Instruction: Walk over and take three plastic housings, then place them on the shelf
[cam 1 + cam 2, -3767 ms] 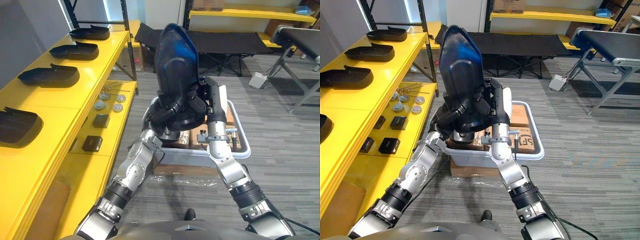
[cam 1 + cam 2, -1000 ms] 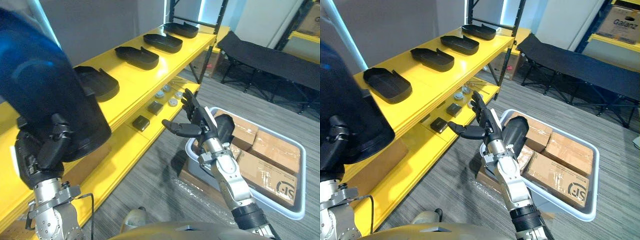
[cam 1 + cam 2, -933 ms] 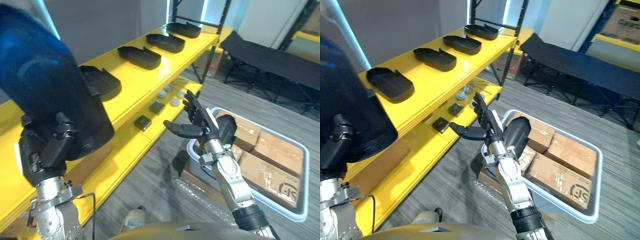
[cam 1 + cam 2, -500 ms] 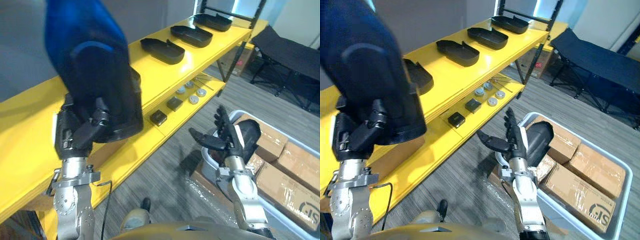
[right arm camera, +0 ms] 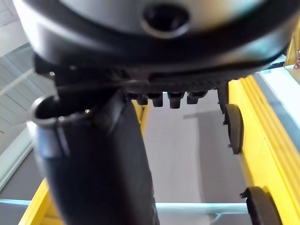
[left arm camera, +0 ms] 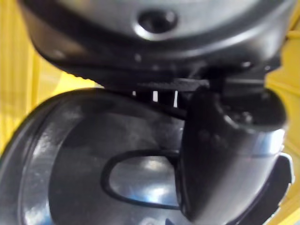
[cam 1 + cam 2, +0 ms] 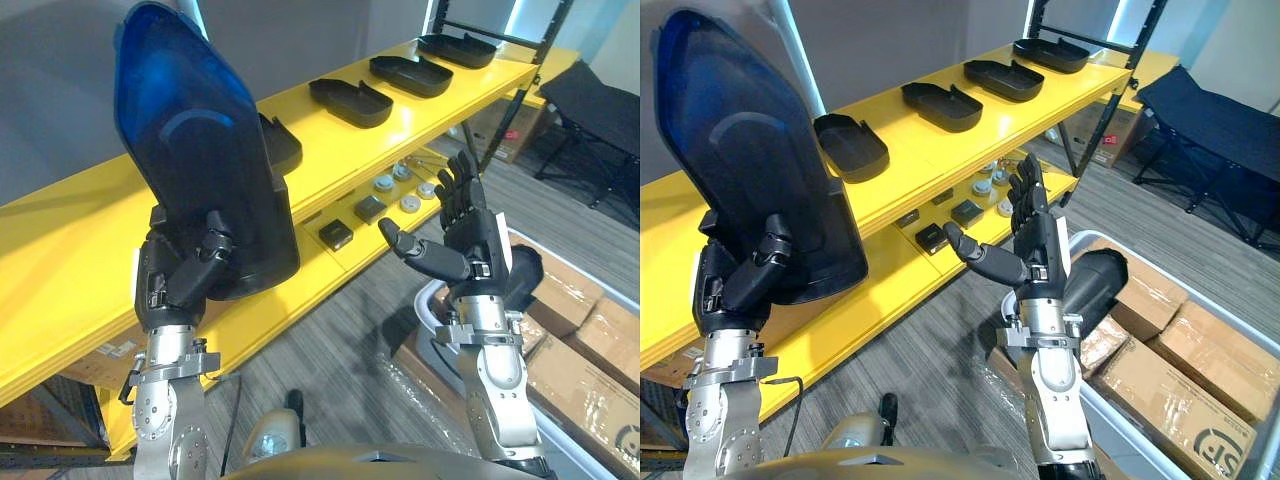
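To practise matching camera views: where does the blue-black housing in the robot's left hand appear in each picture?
Left eye view: housing upper left, upright in the left hand.
Right eye view: housing far left, upright.
Left wrist view: housing just past the thumb.
Right wrist view: the yellow shelf, the shared landmark.

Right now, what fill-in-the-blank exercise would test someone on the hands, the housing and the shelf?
1. The left hand is shut on the housing, while the right hand is ____ and holds nothing.
2. The shelf is painted ____.
3. Lying on its top board are ____ other housings.

Missing words: open; yellow; four.
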